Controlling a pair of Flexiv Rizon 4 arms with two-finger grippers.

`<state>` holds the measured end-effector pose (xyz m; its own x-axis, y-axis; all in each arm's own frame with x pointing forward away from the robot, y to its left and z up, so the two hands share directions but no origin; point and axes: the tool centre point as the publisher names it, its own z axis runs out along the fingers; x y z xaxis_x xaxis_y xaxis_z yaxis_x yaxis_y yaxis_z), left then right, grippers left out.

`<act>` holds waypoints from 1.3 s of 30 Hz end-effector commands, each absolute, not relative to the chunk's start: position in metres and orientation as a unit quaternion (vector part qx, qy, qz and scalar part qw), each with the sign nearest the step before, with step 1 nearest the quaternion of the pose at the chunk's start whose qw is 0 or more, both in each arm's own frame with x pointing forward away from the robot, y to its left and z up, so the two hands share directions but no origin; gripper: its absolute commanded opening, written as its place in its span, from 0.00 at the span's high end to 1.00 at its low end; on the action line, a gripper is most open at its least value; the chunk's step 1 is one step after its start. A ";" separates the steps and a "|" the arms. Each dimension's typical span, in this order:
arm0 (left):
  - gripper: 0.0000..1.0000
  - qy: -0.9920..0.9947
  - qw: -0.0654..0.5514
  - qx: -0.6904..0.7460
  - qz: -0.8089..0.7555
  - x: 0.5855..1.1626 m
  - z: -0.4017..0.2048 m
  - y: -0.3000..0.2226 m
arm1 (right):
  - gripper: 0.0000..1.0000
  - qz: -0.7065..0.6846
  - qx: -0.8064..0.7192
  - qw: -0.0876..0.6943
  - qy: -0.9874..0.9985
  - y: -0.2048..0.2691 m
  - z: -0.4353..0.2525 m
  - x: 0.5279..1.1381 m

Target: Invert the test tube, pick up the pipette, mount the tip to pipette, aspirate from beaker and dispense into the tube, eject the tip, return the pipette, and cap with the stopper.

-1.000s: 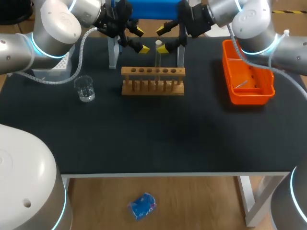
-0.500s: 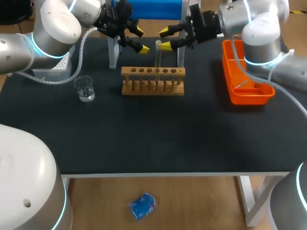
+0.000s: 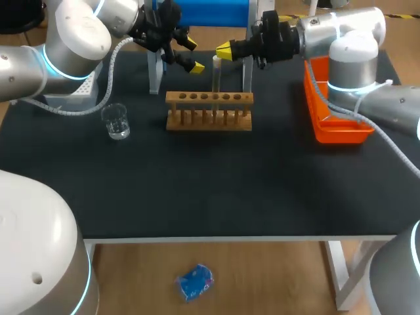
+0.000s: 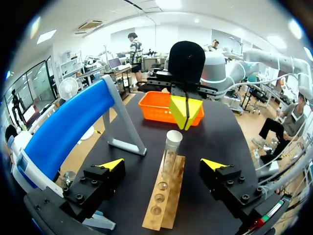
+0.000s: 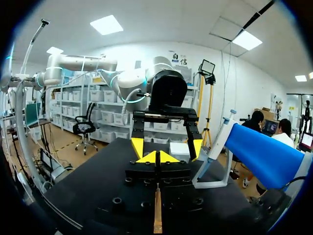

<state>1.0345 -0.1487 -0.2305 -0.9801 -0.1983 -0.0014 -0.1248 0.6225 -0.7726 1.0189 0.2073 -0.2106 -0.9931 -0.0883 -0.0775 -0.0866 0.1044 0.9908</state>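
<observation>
At mid-bench the tube (image 3: 216, 84) stands upright in the rack (image 3: 209, 110), mouth up. Behind it the right pincer (image 3: 225, 50) has swung round within the last second and its tips have come together, shut on nothing (just beside the tube's top). Left pincer (image 3: 188, 55) hangs open, unmoved. Judging by this, the tube's grasp is not yet made.

The head view looks down from above and behind onto the whole table (image 3: 197, 197), both arms entering from the far corners. The left wrist view faces low along the wooden rack (image 4: 164, 198) toward the right gripper (image 4: 186, 111). The right wrist view looks back just as closely at the left gripper (image 5: 165, 147), so all three share the rack.
</observation>
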 end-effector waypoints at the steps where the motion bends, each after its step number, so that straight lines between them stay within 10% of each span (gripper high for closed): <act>1: 0.00 0.900 0.042 -0.090 -0.424 1.035 -0.230 -0.149 | 1.00 -0.670 0.069 0.014 -0.739 0.212 -0.214 1.030; 39: 0.00 0.900 0.042 -0.090 -0.424 1.035 -0.230 -0.149 | 1.00 -0.690 0.052 0.064 -0.719 0.220 -0.234 1.036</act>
<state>1.0345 -0.1487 -0.2305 -0.9802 -0.1982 -0.0014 -0.1248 0.6225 -0.7726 1.0339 0.2206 -0.2256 -0.9876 -0.1558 0.0178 0.0113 0.0424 0.9990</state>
